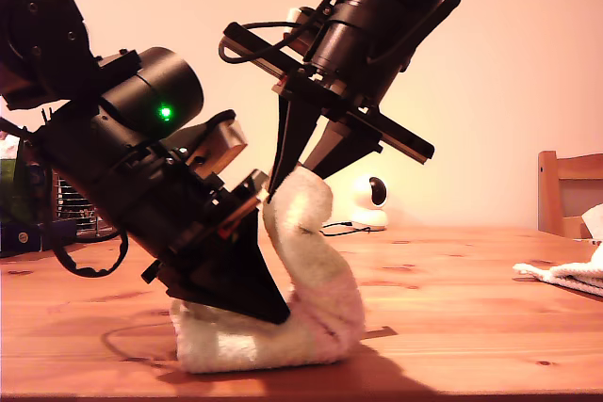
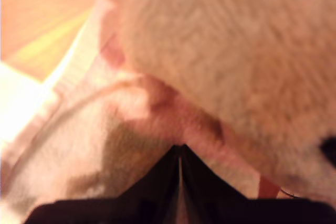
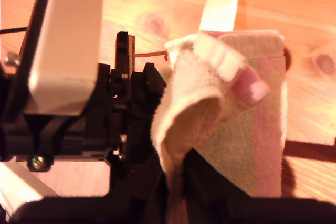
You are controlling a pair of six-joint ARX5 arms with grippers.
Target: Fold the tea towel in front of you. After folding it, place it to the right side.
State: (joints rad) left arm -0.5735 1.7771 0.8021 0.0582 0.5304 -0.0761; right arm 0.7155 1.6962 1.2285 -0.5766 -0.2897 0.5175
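The wide, knotty orange-brown wooden table (image 1: 452, 280) carries everything here. On it, under and between my two sets of fingers, lies the fluffy cream terry tea towel with pale pink stripes (image 1: 316, 313): its lower part is a thick folded bundle flat on the wood, and from that bundle one layer rises in a curved loop to a peak.

My first gripper (image 1: 268, 313) slants down from the exterior view's left, its black wedge-shaped fingers clenched together and pressed against the low bundle; in the first wrist view the tips (image 2: 180, 153) meet in a closed point right against the cloth, with the raised pile of towel (image 2: 231, 61) bulging just beyond them. Whether any fabric is pinched between them I cannot tell.

My second gripper (image 1: 300, 174) comes down from above, its fingers grasping the top edge of the lifted layer; the second wrist view shows the cream edge (image 3: 178, 129) running down between the dark fingers, and the folded striped bundle lying just past them beside the first arm's black body.

Well apart from both sets of fingers, at the exterior view's right edge, lies a second crumpled white cloth (image 1: 570, 275), with a wooden chair back (image 1: 565, 195) behind it. A small white round device (image 1: 367, 200) stands on the table beyond the fingers.
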